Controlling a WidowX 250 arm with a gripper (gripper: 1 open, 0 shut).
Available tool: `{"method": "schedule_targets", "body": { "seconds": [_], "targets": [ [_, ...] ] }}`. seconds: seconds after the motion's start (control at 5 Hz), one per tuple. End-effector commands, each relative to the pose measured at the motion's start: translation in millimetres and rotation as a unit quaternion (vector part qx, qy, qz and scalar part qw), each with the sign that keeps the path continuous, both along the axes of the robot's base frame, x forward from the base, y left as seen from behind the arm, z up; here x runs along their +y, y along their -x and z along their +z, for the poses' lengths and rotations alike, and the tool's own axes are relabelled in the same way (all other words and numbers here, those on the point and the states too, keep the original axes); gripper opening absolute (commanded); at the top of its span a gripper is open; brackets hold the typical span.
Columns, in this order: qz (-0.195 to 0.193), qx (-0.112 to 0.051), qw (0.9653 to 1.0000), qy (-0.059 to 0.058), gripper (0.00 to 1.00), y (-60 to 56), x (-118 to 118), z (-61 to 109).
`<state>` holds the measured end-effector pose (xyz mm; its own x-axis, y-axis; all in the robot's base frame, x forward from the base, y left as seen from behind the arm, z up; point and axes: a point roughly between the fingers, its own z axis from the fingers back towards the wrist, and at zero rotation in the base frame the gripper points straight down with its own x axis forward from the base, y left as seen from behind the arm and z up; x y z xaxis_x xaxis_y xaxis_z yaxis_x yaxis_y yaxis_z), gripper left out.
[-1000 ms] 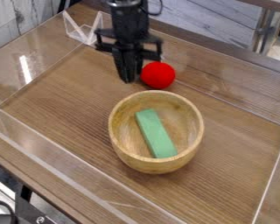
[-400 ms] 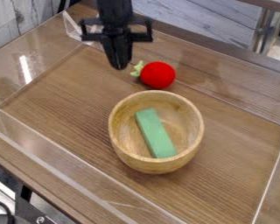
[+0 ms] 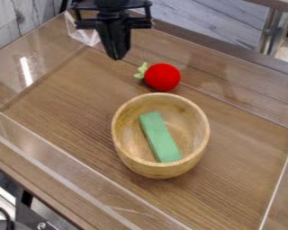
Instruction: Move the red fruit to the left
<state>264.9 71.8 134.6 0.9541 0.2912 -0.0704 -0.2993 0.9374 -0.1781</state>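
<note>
Shifted up and leftward in the view since the earlier frame, the claw (image 3: 114, 56) is now seen farther from the fruit (image 3: 162, 77), which has been left where it lay. Nothing is seen gripped, and the claw is clenched, its tip pointed down above the wooden table (image 3: 57, 108). To the right of the claw in the view, and a little lower, the red fruit is shown resting on the tabletop, near the claw but apart from it, with its green stem (image 3: 140, 71) turned toward the claw's side. Just beside the fruit, nearer the camera, 1 round wooden bowl (image 3: 130, 154) is pictured, with 1 green block (image 3: 160, 137) held inside, laid lengthwise across the bottom.
</note>
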Motion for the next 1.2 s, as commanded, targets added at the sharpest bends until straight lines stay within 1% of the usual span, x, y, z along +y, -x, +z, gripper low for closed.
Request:
{"method": "schedule_targets", "body": {
  "seconds": [0.0,0.2,0.4,0.6,0.8,1.0],
  "targets": [
    [0.004,-0.023,0.9997,-0.012,0.00,7.8,7,13.0],
    [-0.028,-0.020,0.9993,-0.012,0.00,11.5,12,9.4],
    [-0.059,-0.019,0.9980,-0.014,1.00,-3.0,13,0.8],
    [-0.070,-0.018,0.9973,-0.016,1.00,-9.8,8,8.0],
    [-0.086,-0.022,0.9959,-0.018,1.00,-17.9,-2,13.4],
    [-0.103,-0.024,0.9942,-0.021,1.00,-24.5,-21,2.3]
  ]
}}
